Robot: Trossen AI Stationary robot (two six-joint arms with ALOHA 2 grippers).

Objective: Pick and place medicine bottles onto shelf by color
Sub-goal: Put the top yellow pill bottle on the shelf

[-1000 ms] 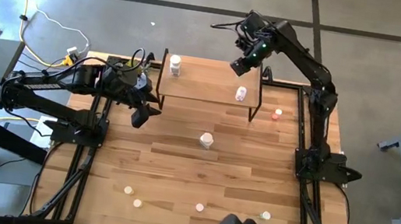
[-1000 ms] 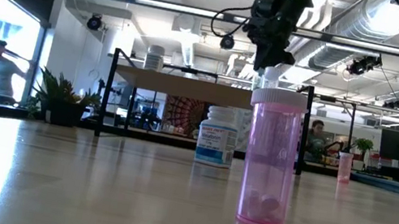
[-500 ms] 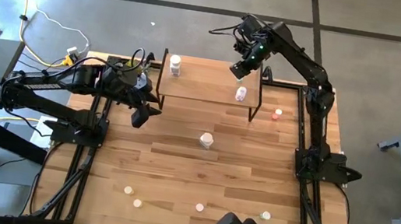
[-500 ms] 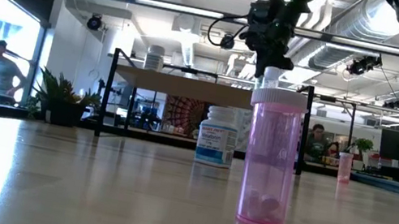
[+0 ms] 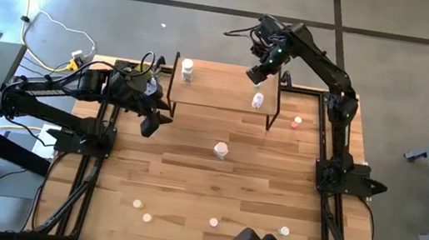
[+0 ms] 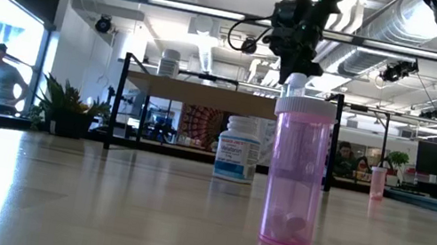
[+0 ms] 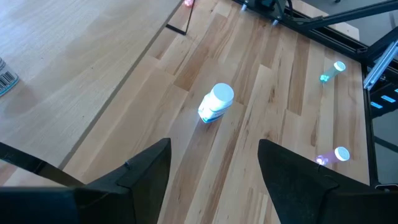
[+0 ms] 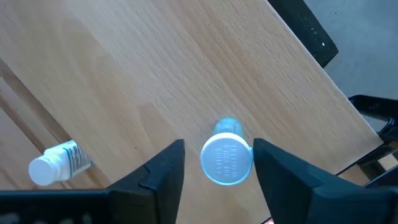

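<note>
Step in hand: the right hand (image 5: 257,74) should rise straight off the shelf so it does not tip the bottle.
Right hand: fingers spread open, gripping nothing.
Bottle: small white-capped green medicine bottle (image 8: 226,155) stands upright directly below the hand, between its fingers, on the low light-wood shelf (image 5: 218,91).
Left hand: the left hand (image 5: 149,121) hangs open over the table (image 5: 189,184), a larger white bottle (image 7: 216,102) ahead of it.

Your left claw (image 7: 214,168) hangs above the counter (image 7: 261,99) with its two dark fingers (image 7: 146,165) spread wide and nothing between them. Past the gap a white bottle (image 7: 216,102) stands on the planks. Farther off sit a green bottle (image 7: 333,70) and a pink bottle (image 7: 333,156), well apart from the white one. The pale shelf (image 7: 74,62) fills one side.
</note>
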